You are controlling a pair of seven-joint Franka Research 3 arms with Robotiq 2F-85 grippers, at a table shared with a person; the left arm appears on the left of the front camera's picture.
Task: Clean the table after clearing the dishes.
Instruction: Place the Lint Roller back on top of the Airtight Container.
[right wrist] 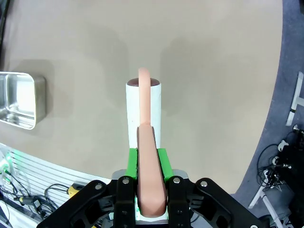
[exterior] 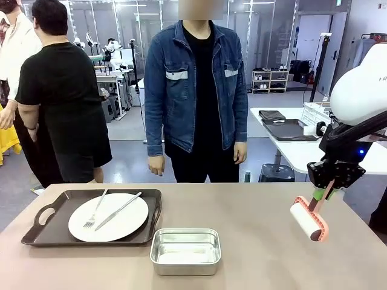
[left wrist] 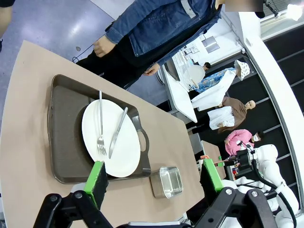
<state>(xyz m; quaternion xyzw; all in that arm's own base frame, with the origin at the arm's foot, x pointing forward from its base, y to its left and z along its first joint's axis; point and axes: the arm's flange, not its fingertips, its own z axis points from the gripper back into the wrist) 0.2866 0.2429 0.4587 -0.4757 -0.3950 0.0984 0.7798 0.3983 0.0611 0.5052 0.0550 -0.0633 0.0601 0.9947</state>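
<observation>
The small steel pan (exterior: 185, 251) sits closest, at the near edge of the table (exterior: 254, 217), with a dark tray (exterior: 42, 232) just beside it on the robot's left carrying a white plate (exterior: 109, 217), a fork (exterior: 95, 211) and a knife (exterior: 118, 211) laid across it. On the robot's right, the right gripper (exterior: 320, 194) is clamped on the pink handle of a lint roller (exterior: 308, 222). The white roll hangs low over bare tabletop, and whether it touches cannot be told. The roll's long axis runs crosswise to the handle, like the bar of a T, so a sweeping stroke would probably go crosswise to it, toward the pan and tray, which lie well apart to its left. The left gripper (left wrist: 154, 176) is held back short of the tray with its jaws spread wide and nothing between them. It is the nearer arm to the plate, so clearing that dish looks like its job before the roller can cover that side
</observation>
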